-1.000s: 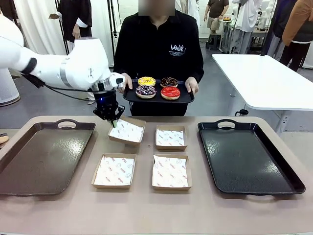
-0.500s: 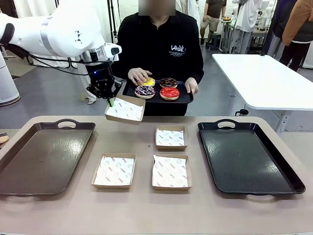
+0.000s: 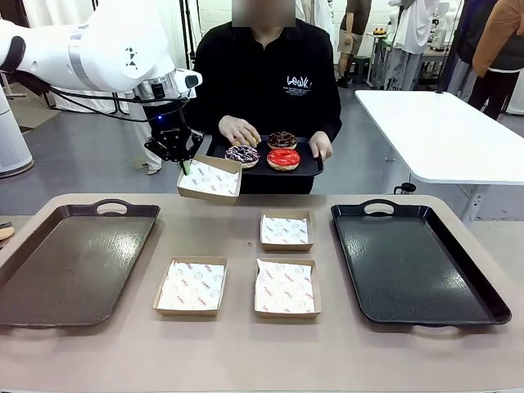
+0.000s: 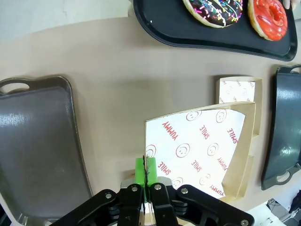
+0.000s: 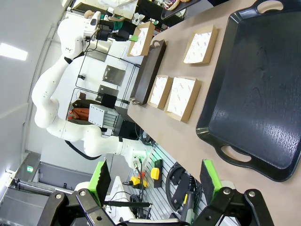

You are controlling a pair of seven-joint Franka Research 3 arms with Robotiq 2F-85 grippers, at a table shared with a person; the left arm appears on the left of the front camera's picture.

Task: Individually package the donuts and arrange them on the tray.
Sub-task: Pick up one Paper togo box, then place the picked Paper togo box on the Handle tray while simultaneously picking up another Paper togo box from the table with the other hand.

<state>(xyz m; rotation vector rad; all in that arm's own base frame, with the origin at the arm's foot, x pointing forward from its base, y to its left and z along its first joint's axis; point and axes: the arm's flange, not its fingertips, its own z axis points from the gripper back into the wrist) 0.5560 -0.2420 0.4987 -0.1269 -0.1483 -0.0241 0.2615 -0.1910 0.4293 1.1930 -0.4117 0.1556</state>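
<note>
The left gripper [image 3: 182,164] is clamped on the rim of a paper-lined box [image 3: 210,178], held in the air. The donuts [image 3: 284,157] lie on the person's tray [image 3: 260,168], just beyond its fingertips. Holding the box level and still should ease loading. The right gripper [image 5: 156,178] has its fingers apart, empty.

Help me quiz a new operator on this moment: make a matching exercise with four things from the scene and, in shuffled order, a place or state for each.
Things
1. left gripper
2. right gripper
3. red-glazed donut
4. large black tray

Places or states
A. open, holding nothing
B. on the small tray that the person holds
C. flat on the table, at the robot's right
D. shut on the edge of a paper-lined box, held above the table

Pairs: 1-D, 2-A, 3-B, 4-C
</note>
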